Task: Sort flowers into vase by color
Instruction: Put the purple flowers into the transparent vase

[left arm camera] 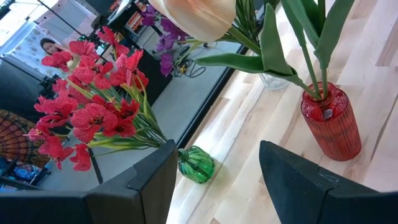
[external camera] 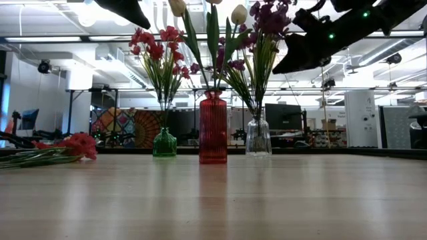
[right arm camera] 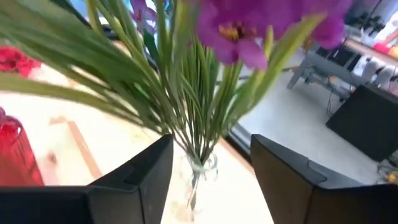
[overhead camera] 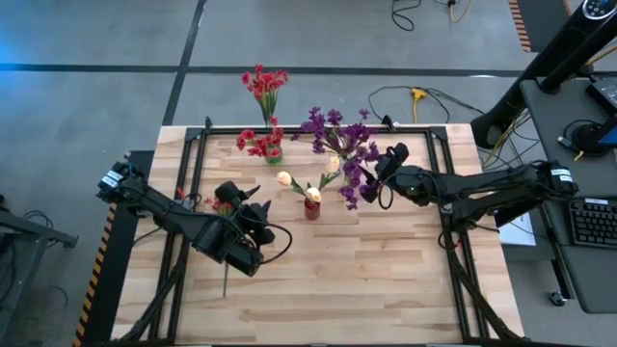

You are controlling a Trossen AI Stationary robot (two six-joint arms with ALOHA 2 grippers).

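Note:
Three small vases stand on the wooden table. A green vase [overhead camera: 274, 154] holds red flowers [external camera: 157, 47]. A red vase [overhead camera: 311, 208] holds cream-yellow flowers [overhead camera: 285, 179]. A clear vase [external camera: 258, 137] holds purple flowers [overhead camera: 339, 135]. Another red flower sprig [external camera: 70, 147] lies flat on the table at the left, partly under my left arm. My left gripper [left arm camera: 217, 155] hovers open above the table, left of the red vase, with nothing between its fingers. My right gripper [right arm camera: 211, 140] is open just right of the purple flowers, its fingers short of the stems [right arm camera: 198, 134].
A black metal frame [overhead camera: 198, 135] runs round the tabletop. Cables [overhead camera: 415, 96] lie on the floor beyond the far edge. The near half of the table [overhead camera: 366, 289] is bare wood.

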